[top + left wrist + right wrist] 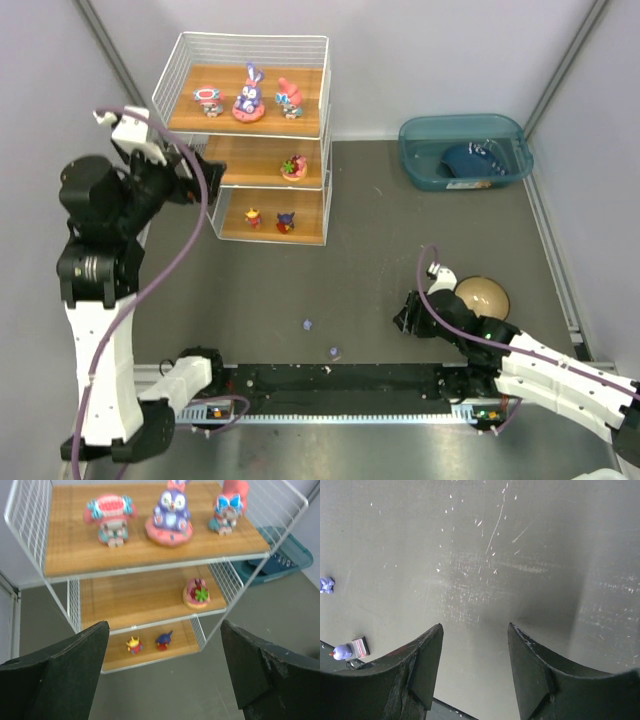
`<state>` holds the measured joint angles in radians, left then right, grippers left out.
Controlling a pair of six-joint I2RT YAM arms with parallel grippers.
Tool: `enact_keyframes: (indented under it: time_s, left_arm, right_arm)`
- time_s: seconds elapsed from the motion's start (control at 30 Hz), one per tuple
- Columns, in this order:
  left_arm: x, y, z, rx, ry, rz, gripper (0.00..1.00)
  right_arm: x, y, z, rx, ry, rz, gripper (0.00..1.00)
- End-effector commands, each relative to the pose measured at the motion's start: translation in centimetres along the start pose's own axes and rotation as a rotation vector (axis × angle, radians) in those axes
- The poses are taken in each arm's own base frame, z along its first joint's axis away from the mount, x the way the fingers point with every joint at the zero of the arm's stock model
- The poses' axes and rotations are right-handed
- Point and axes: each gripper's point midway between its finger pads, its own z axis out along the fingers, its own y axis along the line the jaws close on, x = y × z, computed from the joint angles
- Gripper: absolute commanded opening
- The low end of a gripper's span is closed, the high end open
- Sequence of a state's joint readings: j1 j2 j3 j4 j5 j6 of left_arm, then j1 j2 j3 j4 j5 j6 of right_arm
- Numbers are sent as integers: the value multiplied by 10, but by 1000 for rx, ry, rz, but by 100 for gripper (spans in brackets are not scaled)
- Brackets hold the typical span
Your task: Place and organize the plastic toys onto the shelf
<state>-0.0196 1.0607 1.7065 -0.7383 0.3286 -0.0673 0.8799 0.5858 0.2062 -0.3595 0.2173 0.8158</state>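
The right jaws, half open and empty low over the dark tabletop (380, 240) toward its near edge, would do best to shift left and settle squarely astride one tiny purple plastic toy (326, 584) before closing. It and a second purple toy (341, 651) lie well to their left, not between them. The left jaws gape wide and empty, facing the white wire-frame shelf with wooden boards (65, 545).
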Motion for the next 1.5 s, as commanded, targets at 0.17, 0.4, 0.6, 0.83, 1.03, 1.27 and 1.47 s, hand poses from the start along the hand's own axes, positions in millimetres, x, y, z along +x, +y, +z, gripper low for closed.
enact_keyframes:
  time_s: [0.17,0.4,0.6,0.83,1.03,1.27,1.47]
  left_arm:
    - [53,-19,-40,41,-37,-55,99]
    - [102,-29,-42,100,4,-103,99]
    - [129,-32,-38,139,28,-111,99]
    - [160,-29,-30,150,65,-115,99]
    - [184,-24,-24,141,82,-100,99]
    - [204,-20,-18,139,118,-110,99]
    - [214,-20,-13,149,125,-119,99]
  right_arm:
    - [-36,20,-7,-36,-101,-22,57]
    - [-38,20,-3,-21,-104,-25,58]
    - [-39,15,1,11,-114,-24,58]
    - [-56,13,2,45,-186,-34,58]
    - [-66,9,14,56,-160,-41,59]
    - [-91,-8,29,28,-150,37,66]
    - [-135,-14,28,76,-247,37,73]
